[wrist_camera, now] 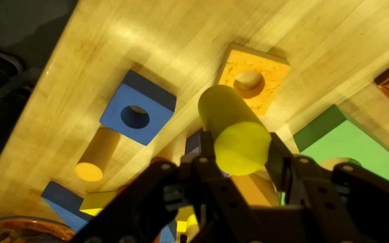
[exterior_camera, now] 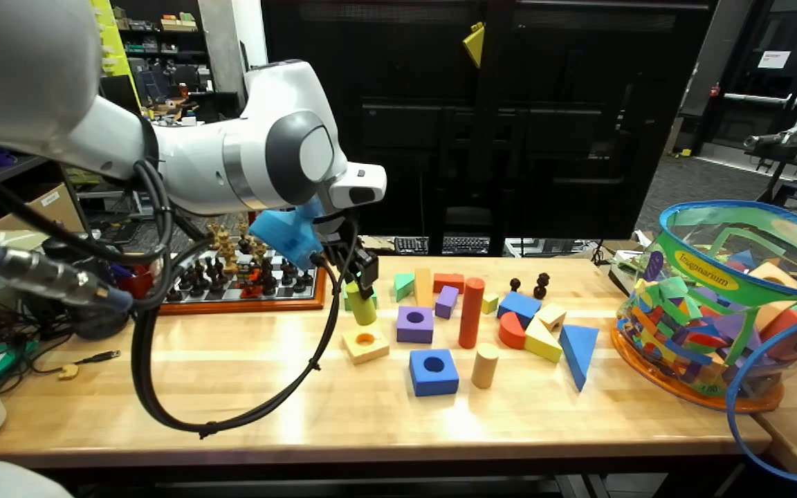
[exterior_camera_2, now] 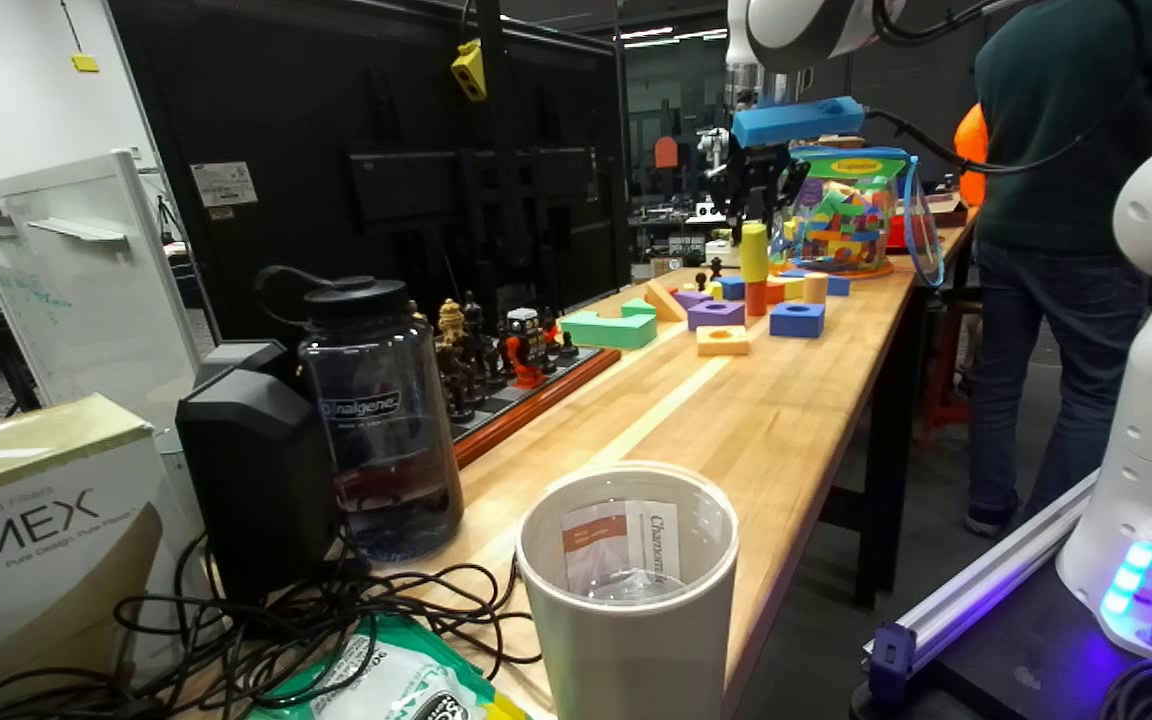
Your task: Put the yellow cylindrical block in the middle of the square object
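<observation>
Your gripper (wrist_camera: 241, 145) is clamped on the yellow cylindrical block (wrist_camera: 233, 128), a finger against each side, and both exterior views show you holding it close to upright above the bench (exterior_camera: 544, 418). In the wrist view, the lower end of the cylinder overlaps a corner of the tan square block (wrist_camera: 270, 76), with that block's round hole just beside it; an exterior view shows you a gap between the two. To the right in your wrist view lies a green block (wrist_camera: 360, 145) with a curved cutout. Next out, in an exterior view, you have the purple square block (exterior_camera: 414, 334) and the blue square block (exterior_camera: 434, 386), each with a round hole in its top. A wooden cylinder (exterior_camera: 485, 366) stands just beside the blue one, and a taller red cylinder (exterior_camera: 471, 315) near the purple one. Past these you see a red rounded block (exterior_camera: 511, 332), a yellow wedge (exterior_camera: 542, 342) and a blue triangle (exterior_camera: 580, 349). Farther off, on opposite sides, sit a chessboard (exterior_camera: 246, 305) and a clear, green-banded bag (exterior_camera: 705, 271) of blocks. An exterior view also gives you a bottle (exterior_camera_2: 386, 430), a cup (exterior_camera_2: 636, 650) and a person (exterior_camera_2: 1046, 200) beside the bench.
</observation>
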`<state>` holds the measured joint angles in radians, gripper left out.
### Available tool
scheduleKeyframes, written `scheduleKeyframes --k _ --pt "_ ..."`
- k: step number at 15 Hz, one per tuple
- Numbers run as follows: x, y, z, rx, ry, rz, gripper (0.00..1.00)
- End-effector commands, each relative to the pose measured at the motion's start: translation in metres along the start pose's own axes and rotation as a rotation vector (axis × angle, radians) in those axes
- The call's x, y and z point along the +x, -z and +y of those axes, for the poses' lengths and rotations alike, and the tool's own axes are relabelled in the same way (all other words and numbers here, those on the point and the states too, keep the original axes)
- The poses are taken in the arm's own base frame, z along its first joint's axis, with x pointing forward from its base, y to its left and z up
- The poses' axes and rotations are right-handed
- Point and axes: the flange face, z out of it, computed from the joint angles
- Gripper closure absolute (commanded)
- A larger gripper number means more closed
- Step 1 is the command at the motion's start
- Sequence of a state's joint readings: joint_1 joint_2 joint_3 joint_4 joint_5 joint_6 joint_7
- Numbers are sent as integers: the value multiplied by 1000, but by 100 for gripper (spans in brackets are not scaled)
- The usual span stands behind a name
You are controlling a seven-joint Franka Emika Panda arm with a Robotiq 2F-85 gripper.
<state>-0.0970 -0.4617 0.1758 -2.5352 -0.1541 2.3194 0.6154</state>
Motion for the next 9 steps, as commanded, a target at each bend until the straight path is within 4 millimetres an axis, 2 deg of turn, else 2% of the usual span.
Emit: scheduleKeyframes --k 1,9 --pt "13 1 -7 31 57 20 84" --pt "32 -13 -23 137 165 15 84"
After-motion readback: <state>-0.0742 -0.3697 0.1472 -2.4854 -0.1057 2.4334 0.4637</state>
